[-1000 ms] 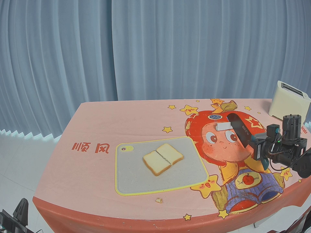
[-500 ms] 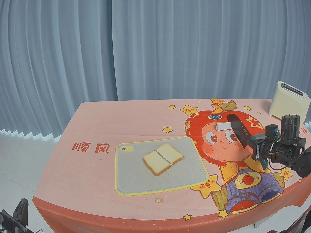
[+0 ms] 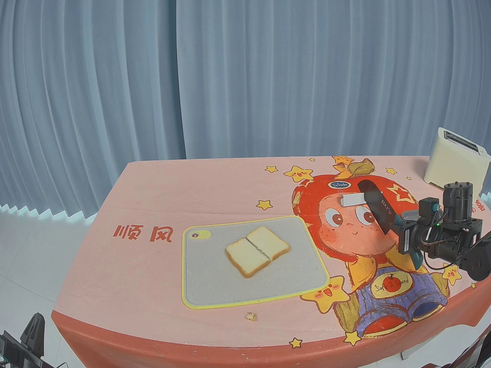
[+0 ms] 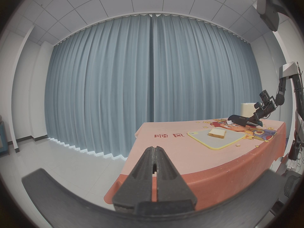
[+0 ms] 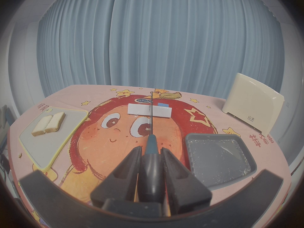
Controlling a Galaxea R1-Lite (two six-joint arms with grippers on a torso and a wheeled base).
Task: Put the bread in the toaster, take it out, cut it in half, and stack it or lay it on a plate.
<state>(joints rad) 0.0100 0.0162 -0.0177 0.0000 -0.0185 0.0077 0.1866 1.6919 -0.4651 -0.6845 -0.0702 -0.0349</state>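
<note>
Two halves of a bread slice (image 3: 257, 250) lie side by side on a grey, yellow-rimmed cutting board (image 3: 215, 277), also seen as bread (image 5: 49, 123) in the right wrist view. My right gripper (image 3: 404, 226) hovers over the table's right part, shut on the handle of a black-bladed knife (image 3: 377, 203). The blade (image 5: 151, 111) points toward a white block (image 5: 149, 110). The cream toaster (image 3: 455, 164) stands at the far right. A dark grey rectangular plate (image 5: 218, 159) lies beside the right gripper (image 5: 151, 162). My left gripper (image 4: 154, 149) is shut on nothing, low off the table's front left corner.
A crumb (image 3: 250, 316) lies on the pink printed tablecloth in front of the board. Blue curtains hang behind the table. The table's far left is bare cloth.
The right wrist with the knife has shifted very slightly to the left. The bread, the board and the left gripper have stayed put.
</note>
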